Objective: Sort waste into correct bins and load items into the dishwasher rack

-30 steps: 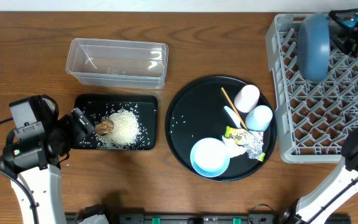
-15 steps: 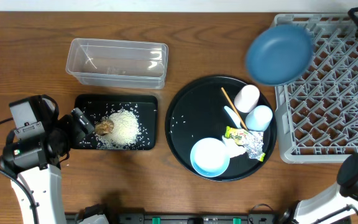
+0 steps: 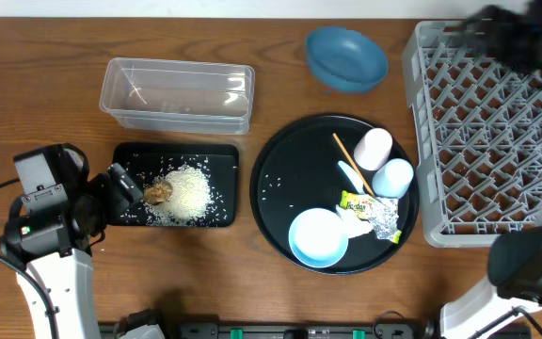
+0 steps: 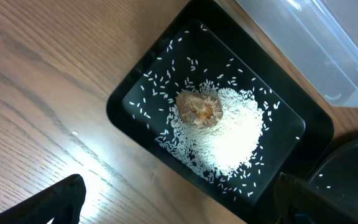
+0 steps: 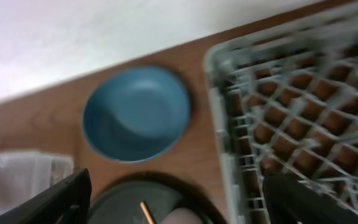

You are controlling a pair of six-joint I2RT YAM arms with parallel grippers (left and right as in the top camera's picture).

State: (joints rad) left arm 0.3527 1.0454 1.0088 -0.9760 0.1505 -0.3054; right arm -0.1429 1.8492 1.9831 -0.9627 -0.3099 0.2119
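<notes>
Right gripper (image 3: 514,28), fingers spread and holding nothing, hangs blurred above the far side of the dishwasher rack (image 3: 483,141). Its wrist camera looks down on the dark-blue bowl (image 3: 347,58), which lies on the table (image 3: 26,56) just left of the rack, outside it and beyond the round black tray (image 3: 276,193). Left gripper (image 3: 125,184), jaws also wide, hovers at the rectangular black tray (image 3: 130,155) of rice (image 3: 188,191), near the clear tub (image 3: 177,94).

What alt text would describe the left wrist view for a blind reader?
A shallow black tray on a wooden table holds a heap of white rice with a brown food lump; a clear tub shows at upper right.
</notes>
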